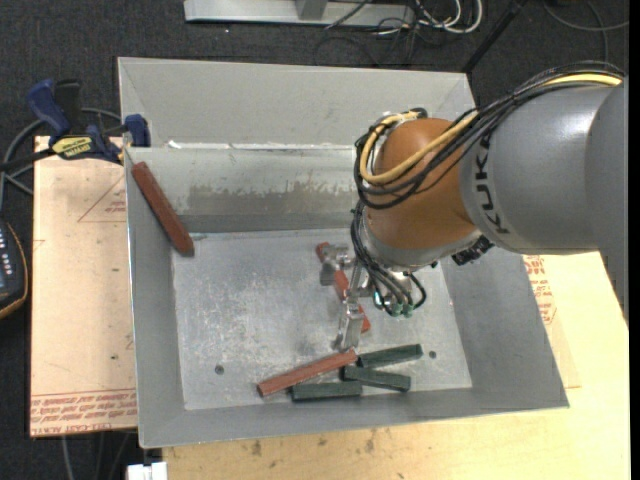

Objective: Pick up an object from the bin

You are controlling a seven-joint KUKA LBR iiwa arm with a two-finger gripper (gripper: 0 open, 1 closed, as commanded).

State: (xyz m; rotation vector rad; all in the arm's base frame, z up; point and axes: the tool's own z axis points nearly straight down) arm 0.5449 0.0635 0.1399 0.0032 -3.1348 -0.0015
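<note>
My gripper (348,313) hangs low over the front middle of the bin, under the arm's orange cover. Its lower end is right above the right end of a red-brown flat stick (305,373) that lies slanted on the floor. Whether it touches the stick I cannot tell. Just right of that end lies a dark green stick (390,354), with a second green stick (378,378) below it. A third green stick (325,392) lies along the front wall under the red-brown one. Nothing shows as held.
A longer brown stick (162,208) leans against the bin's left wall near the back corner. The arm and its cables cover part of the right half of the bin. The sloped back wall rises behind the gripper.
</note>
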